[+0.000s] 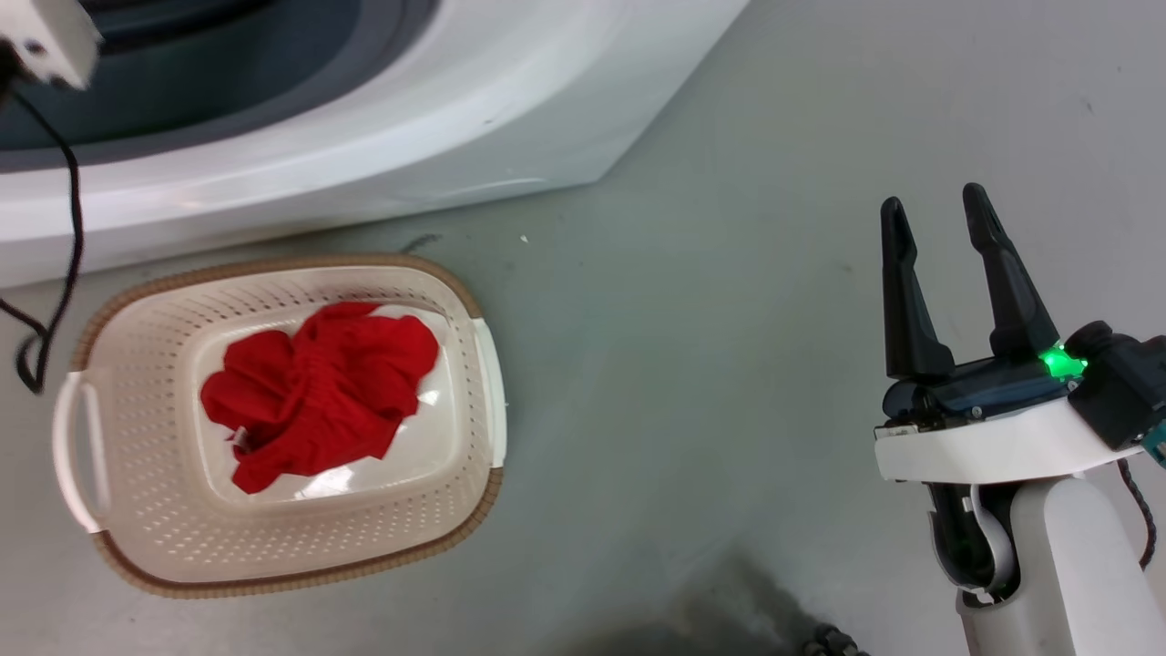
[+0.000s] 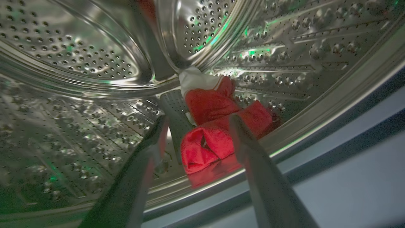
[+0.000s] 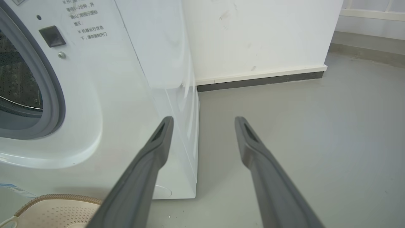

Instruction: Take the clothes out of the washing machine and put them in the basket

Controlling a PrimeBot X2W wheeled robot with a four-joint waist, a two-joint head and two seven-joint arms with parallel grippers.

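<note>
Part done. One crumpled bright red fabric garment (image 1: 319, 392) already lies in the small cream perforated plastic basket with brown rim (image 1: 474, 310), which sits on the grey floor (image 1: 683, 364) just in front of the large white front-loading washing machine (image 1: 410, 118). What's left: a second red garment with white trim (image 2: 208, 107) lies low in the perforated steel drum (image 2: 79, 47), near the door opening. My left claw (image 2: 196, 126) is inside the drum, fingers spread either side of that garment, not pinching; can't tell if they touch it. My right claw (image 1: 934, 200) hangs spread and empty over bare floor, well right of the basket. Can't tell if more clothes hide deeper in. Remaining, I'd judge: close on it, pull out, drop in basket
</note>
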